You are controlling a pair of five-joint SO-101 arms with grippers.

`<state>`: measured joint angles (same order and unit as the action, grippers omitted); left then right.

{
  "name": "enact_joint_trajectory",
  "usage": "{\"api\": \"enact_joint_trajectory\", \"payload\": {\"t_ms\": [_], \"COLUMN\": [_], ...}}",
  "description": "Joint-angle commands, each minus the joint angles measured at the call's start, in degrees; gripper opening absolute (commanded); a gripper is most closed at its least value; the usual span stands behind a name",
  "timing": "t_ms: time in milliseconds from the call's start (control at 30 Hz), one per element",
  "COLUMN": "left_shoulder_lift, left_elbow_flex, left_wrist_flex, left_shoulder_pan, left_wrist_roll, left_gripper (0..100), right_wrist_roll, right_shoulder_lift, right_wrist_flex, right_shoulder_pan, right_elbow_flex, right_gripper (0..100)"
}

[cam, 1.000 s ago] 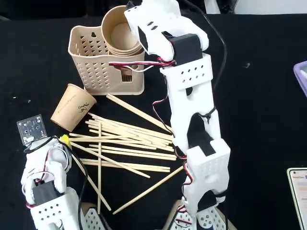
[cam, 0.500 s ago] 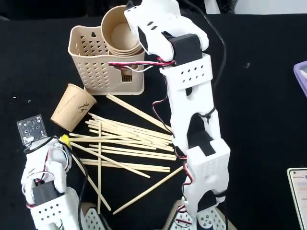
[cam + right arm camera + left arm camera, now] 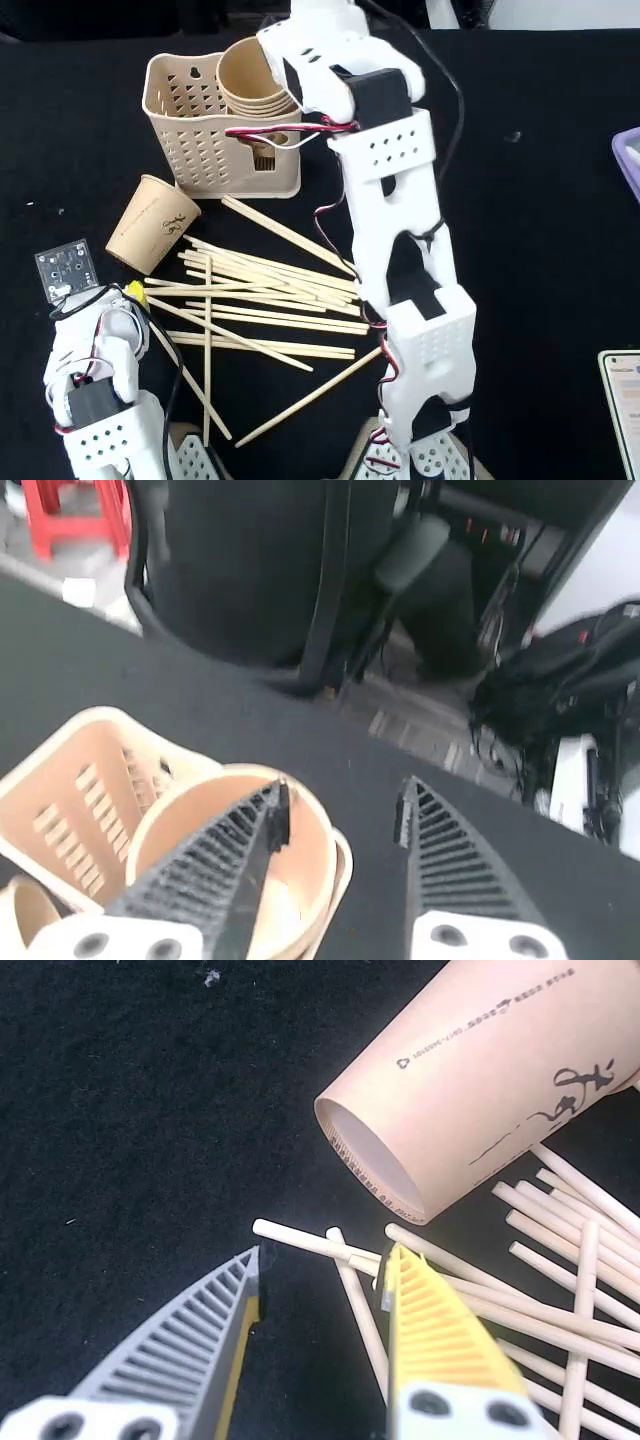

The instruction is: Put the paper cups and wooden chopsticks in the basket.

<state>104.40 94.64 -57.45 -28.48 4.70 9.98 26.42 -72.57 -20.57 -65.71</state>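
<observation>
Upper left, the basket [image 3: 190, 130] holds stacked cups [image 3: 250, 75] under the right gripper [image 3: 344, 800], fingers spread. The left gripper [image 3: 322, 1260] gapes over chopsticks [image 3: 270, 300]. The right arm has edged left.

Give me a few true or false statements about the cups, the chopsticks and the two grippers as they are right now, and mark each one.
1. Wooden chopsticks lie scattered on the table. True.
2. A stack of paper cups stands in the basket. True.
3. The lone paper cup stands upright. False: it lies on its side beside the chopsticks.
4. The left gripper is shut on a chopstick. False: it is open and holds nothing.
5. The right gripper is open above the stack. True.
</observation>
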Motion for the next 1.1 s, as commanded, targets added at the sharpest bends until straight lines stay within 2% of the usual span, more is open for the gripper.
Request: {"api": "enact_joint_trajectory", "payload": {"t_ms": [0,333,467,633,767,967,1067], "left_shoulder_lift": [0.09,0.09,0.09,0.09,0.09,0.09,0.09], "left_elbow_flex": [-0.66,-0.66,-1.8,-4.0,-4.97,-4.53,-5.14], "left_wrist_flex": [1.14,1.14,0.62,0.53,0.62,1.05,1.23], "left_shoulder_pan": [0.66,0.57,-0.84,-7.16,-10.15,-10.59,-10.59], "left_wrist_roll": [-0.18,-0.18,-0.62,-3.43,-6.07,-6.15,-5.98], "left_gripper": [20,20,20,20,20,20,20], "right_wrist_roll": [-0.44,0.0,-0.09,-0.18,-0.09,0.09,4.31], "right_shoulder_lift": [-1.01,-0.92,-1.71,-7.52,-17.45,-33.1,-39.08], "right_wrist_flex": [-4.13,-28.48,-28.66,-28.75,-28.75,-28.31,-26.81], "right_shoulder_pan": [-0.62,-0.44,1.05,0.35,-0.7,-6.59,-11.16], "right_elbow_flex": [-8.48,-28.44,-29.93,-26.68,-15.96,19.12,36.44], "right_gripper": [18.1,18.1,18.1,18.1,18.1,18.2,18.3]}}
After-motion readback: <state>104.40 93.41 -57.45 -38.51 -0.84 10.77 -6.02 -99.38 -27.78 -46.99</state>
